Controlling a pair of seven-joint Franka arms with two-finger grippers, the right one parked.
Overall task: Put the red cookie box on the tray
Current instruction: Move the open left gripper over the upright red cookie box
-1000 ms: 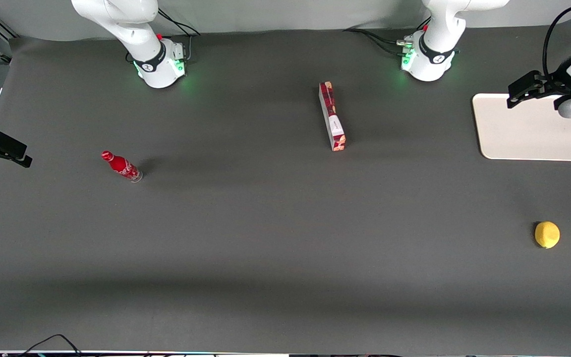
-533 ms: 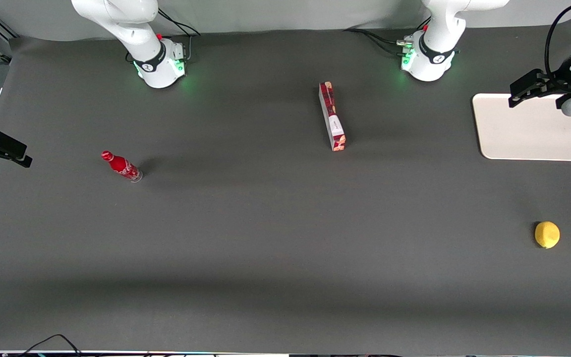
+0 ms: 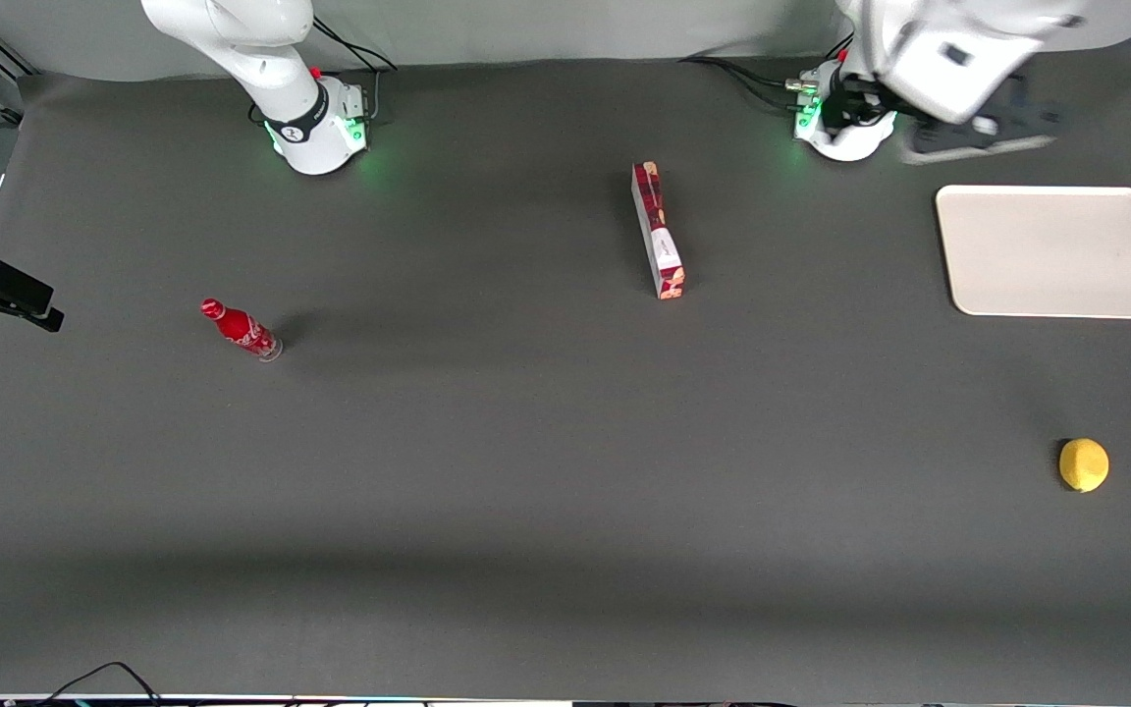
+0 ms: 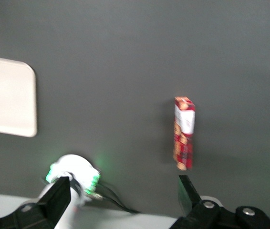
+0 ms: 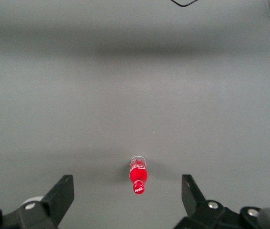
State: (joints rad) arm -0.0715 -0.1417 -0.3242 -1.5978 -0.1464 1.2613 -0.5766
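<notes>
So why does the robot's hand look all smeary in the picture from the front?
In the front view the working arm's hand, up above the table near its base, is smeared by motion blur, while the red cookie box and tray look crisp. In the left wrist view the box is slightly soft too, with green glow from the base light.

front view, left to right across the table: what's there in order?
soda bottle → cookie box → gripper, fingers open, held above the table near the working arm's base → tray → lemon
</notes>
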